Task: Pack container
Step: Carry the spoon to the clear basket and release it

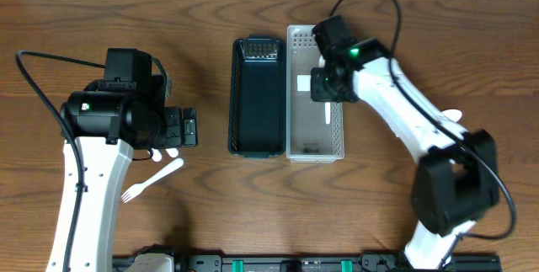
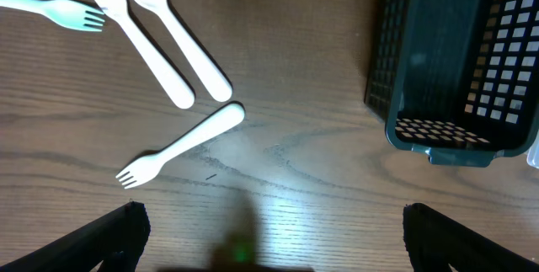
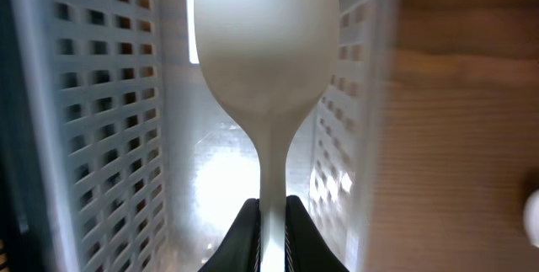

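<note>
R claw (image 3: 269, 221) pinched shut on handle of smooth white plastic spoon (image 3: 266, 45), over white perforated basket (image 1: 316, 141) at mid table (image 1: 126, 11), nearer far edge. Spoon's long axis runs w/ basket's long walls, oval bowl pointing away from claw. L claw (image 2: 278, 242) wide open, empty, above loose white forks (image 2: 181, 146) toward left edge.
</note>
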`<state>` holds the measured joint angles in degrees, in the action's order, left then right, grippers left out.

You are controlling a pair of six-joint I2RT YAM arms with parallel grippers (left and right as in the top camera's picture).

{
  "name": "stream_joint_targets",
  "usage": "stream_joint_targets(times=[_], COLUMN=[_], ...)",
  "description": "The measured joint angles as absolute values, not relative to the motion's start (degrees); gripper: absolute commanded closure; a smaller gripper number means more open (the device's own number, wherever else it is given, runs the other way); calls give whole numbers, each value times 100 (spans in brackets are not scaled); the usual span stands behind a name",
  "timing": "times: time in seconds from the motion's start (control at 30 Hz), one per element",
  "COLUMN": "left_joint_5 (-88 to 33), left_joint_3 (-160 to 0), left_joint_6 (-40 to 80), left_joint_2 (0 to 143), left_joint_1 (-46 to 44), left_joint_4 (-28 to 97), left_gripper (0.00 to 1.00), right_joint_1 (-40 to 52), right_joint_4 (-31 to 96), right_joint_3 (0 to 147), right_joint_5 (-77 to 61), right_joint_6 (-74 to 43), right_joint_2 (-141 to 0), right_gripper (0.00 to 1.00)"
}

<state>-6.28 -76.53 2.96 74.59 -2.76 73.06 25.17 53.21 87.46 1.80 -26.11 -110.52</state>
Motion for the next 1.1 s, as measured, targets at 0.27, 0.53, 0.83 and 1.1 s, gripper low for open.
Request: stream_joint_targets(times=[0.27,0.53,0.83,1.1], left_joint_5=[-628,-628,-628,-628], left_joint_3=[-7653,-7653,-7653,-7653], left_joint_6=[296,296,296,296], left_joint_2=[7459,7459,7459,7459], left_joint_1=[-276,-276,-276,-276], left_joint_4=[7306,7308,7306,7306], left_gripper=[2,2,2,2], right_joint_1=[2764,2818,1984,-121], right_joint_4=[5273,5894,6914,7666], right_joint_3=[8746,9310,10619,10634], right_joint_5=[187,169,357,729], right_joint_6=[-2515,-1841,-2137,-3931], right_joint_2=[-11782,-11815,-10656,-9668], right_gripper=[66,55,41,31])
